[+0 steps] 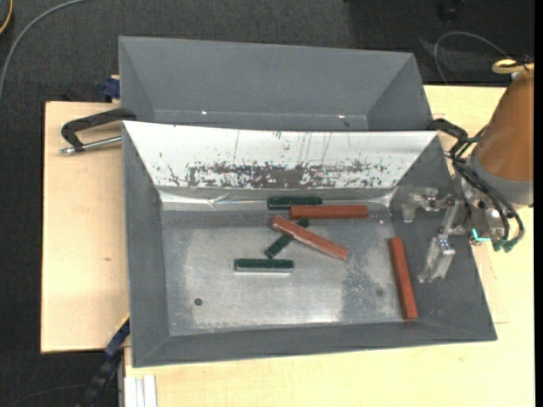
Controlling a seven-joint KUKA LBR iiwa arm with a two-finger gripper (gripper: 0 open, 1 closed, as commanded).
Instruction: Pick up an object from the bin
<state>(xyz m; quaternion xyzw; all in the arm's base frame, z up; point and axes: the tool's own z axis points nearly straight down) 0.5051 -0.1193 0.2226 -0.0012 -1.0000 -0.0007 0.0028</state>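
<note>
Across the bin (254, 299) floor, three red bars (329, 212), three dark green bars (264, 265); tool (437, 259) by the rightmost red (402, 280), state unclear

Three reddish-brown sticks (329, 213) in the bin (144, 227): one along the foot of the back wall, another (310, 237) slanting at mid-floor, a third (403, 278) lengthwise by the right wall. Three dark green sticks (264, 265) as well: one flat at mid-floor, a short one (278, 246) tilted just behind it, another (294, 202) at the back wall. One small dark speck (198, 303) near the front left.
</note>
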